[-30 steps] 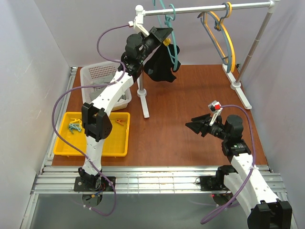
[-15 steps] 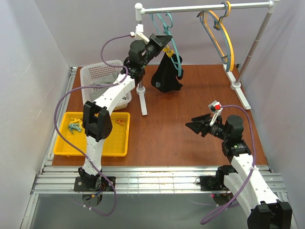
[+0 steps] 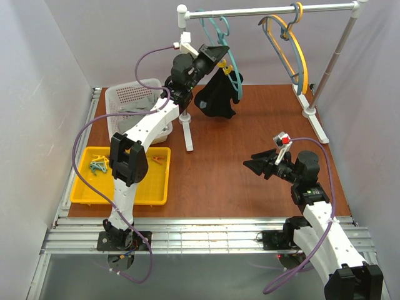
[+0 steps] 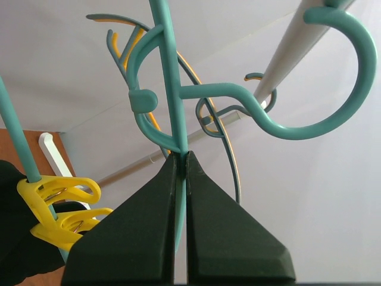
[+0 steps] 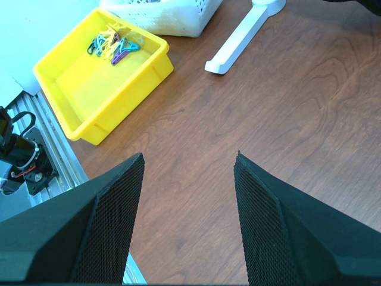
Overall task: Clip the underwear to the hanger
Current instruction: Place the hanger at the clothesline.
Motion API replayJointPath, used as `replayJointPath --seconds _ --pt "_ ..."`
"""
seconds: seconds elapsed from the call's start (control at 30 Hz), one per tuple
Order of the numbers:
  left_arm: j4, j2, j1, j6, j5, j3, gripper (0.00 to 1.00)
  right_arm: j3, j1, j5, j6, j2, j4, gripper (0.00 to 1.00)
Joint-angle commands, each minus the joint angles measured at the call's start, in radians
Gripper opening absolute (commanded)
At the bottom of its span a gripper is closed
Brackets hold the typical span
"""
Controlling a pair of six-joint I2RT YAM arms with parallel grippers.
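High at the back, under the white rail point(image 3: 269, 10), my left gripper point(image 3: 220, 51) is shut on the thin stem of the teal hanger point(image 3: 232, 70). The left wrist view shows that stem point(image 4: 169, 89) pinched at the fingertips of my left gripper point(image 4: 181, 156), with the hook point(image 4: 333, 95) curling beside the rail. I cannot tell whether the hook rests on it. The black underwear point(image 3: 215, 100) hangs from the hanger, held by a yellow clip point(image 4: 53, 205). My right gripper point(image 3: 251, 165) is low over the table, open and empty point(image 5: 189, 159).
A yellow hanger point(image 3: 294, 47) and a duller grey-blue one hang further right on the rail. A white basket point(image 3: 134, 100) stands at the back left. In front of it a yellow tray point(image 3: 122, 181) holds several clips point(image 3: 98, 165). The rack's feet point(image 3: 188, 134) rest on the brown table.
My left gripper has carried the hanger slightly right and lower under the rail, and the underwear has swung with it. The right arm has not moved.
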Motion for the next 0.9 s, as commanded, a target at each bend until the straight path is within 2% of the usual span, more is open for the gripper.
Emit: replayJointPath --seconds 0.0,0.2,0.43,0.87 --pt "0.066 -0.094 -0.016 0.01 -0.013 0.01 0.0 0.004 -0.005 -0.003 -0.008 -0.013 0.008 0.55" --pt "0.096 -0.112 -0.024 -0.001 -0.026 -0.021 0.0 0.002 -0.005 -0.003 -0.007 -0.016 0.01 0.55" --pt "0.035 -0.031 -0.016 -0.044 -0.048 0.12 0.0 0.001 -0.005 -0.006 -0.007 -0.026 0.008 0.55" --pt "0.027 0.013 -0.002 -0.153 -0.06 0.122 0.0 0.007 -0.005 -0.011 -0.004 -0.03 0.008 0.55"
